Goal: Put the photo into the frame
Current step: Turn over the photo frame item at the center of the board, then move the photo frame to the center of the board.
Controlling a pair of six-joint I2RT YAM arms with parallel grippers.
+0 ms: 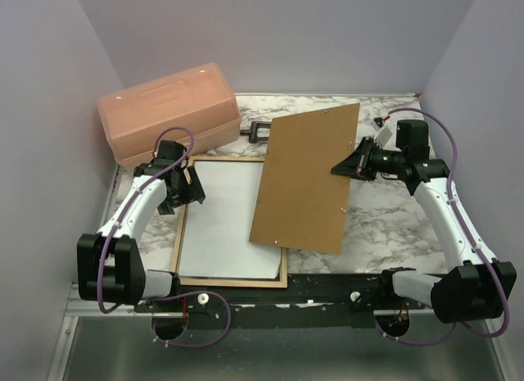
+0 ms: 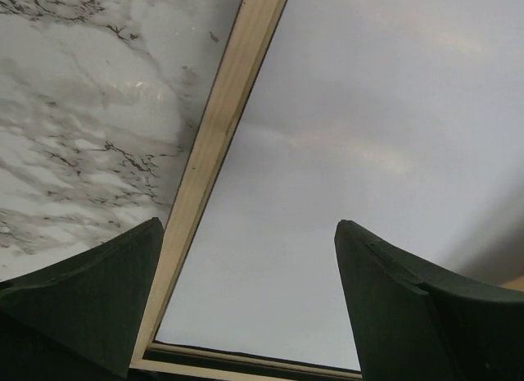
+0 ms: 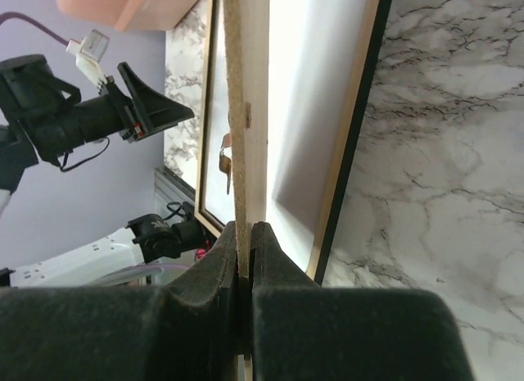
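The frame (image 1: 232, 282) lies flat on the table left of centre, tan wood face up. The photo (image 1: 225, 221) lies inside it with its plain white back up. My left gripper (image 1: 190, 188) is open and empty, hovering over the frame's left edge. In the left wrist view its fingers (image 2: 90, 291) straddle the frame's tan edge (image 2: 214, 143) and the white photo back (image 2: 344, 151). My right gripper (image 1: 344, 166) is shut on the right edge of the brown backing board (image 1: 307, 176), holding it tilted over the frame's right side. The right wrist view shows the board (image 3: 237, 111) edge-on between the closed jaws (image 3: 247, 227).
A pink plastic box (image 1: 168, 111) stands at the back left, close behind my left gripper. A small black clamp (image 1: 258, 131) lies behind the frame. The table is marble-patterned (image 1: 385, 225), and purple walls close in on three sides.
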